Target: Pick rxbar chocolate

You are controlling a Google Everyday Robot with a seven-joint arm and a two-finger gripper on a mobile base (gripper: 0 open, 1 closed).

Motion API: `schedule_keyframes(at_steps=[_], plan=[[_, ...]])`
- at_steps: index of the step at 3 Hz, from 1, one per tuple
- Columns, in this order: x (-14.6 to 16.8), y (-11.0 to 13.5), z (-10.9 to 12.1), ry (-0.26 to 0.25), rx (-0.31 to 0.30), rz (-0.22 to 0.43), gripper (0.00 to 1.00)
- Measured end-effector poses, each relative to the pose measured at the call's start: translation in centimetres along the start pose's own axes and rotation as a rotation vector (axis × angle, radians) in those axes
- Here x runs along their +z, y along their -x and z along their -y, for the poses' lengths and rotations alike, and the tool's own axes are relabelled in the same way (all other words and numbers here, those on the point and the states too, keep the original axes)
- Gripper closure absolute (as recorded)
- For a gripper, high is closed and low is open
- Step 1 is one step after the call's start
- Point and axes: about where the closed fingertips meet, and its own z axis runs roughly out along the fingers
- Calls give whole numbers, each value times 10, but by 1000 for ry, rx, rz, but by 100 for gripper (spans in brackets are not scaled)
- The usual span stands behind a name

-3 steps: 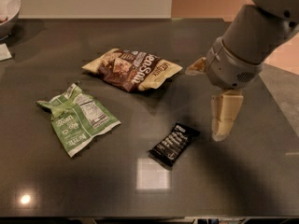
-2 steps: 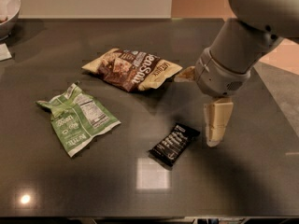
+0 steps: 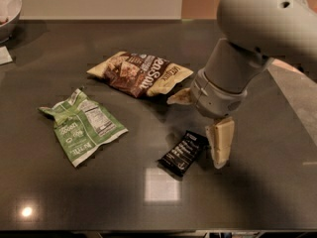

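Note:
The rxbar chocolate is a small slim black wrapper with white lettering, lying flat on the dark table right of centre. My gripper hangs from the grey arm just above and to the right of the bar. It is open, with its cream fingers spread wide. One finger points down right beside the bar's right end. The other finger sticks out to the left near the brown-and-cream bag. Nothing is held.
A brown-and-cream snack bag lies behind the bar. A crumpled green-and-white snack bag lies to the left. A bowl stands at the far left corner. The table's right edge runs diagonally past the arm.
The arm and gripper have moved left toward the bar, so the lower finger now stands right beside its right end. The bar and both bags have not moved.

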Motion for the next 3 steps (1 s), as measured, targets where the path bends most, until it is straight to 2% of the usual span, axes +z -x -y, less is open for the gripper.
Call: schedule_keyframes(at_steps=[2, 3], plan=[[24, 11, -10, 61, -136, -34, 0], [30, 13, -14, 90, -191, -61, 17]])
